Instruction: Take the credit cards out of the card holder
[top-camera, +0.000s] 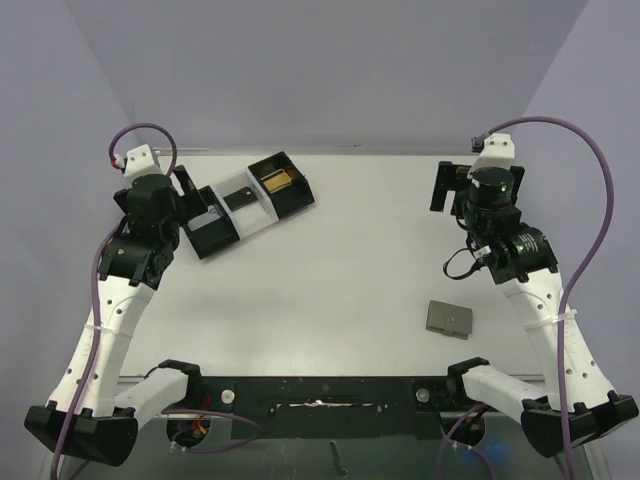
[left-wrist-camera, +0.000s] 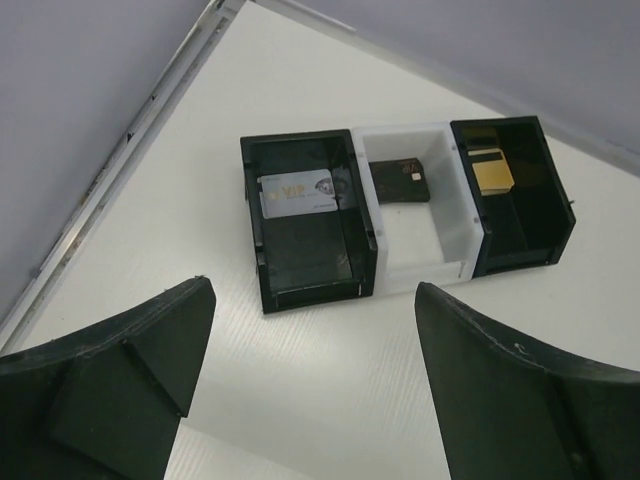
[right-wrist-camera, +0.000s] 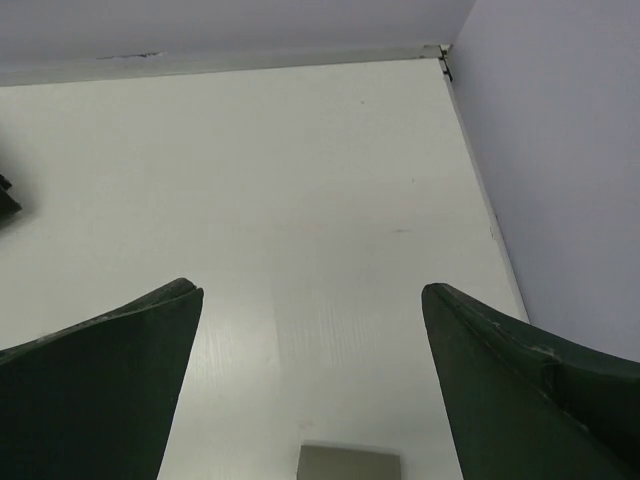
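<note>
The card holder (top-camera: 451, 320), a small grey wallet, lies folded shut on the table at the front right, so anything inside it is hidden. Its far edge shows at the bottom of the right wrist view (right-wrist-camera: 350, 463). My right gripper (top-camera: 447, 185) (right-wrist-camera: 310, 290) hovers open and empty well behind the holder. Open and empty too, my left gripper (top-camera: 195, 197) (left-wrist-camera: 314, 288) hovers high at the left end of the black and white tray (top-camera: 210, 240) (left-wrist-camera: 250, 200). A silvery credit card (left-wrist-camera: 300, 192) lies in the tray's left black compartment.
The tray's white middle compartment holds a dark card (left-wrist-camera: 400, 180), and its right black compartment holds a gold one (left-wrist-camera: 492, 172) (top-camera: 277, 180). Walls close the table at the back and along both sides. The arm bases stand along the near edge.
</note>
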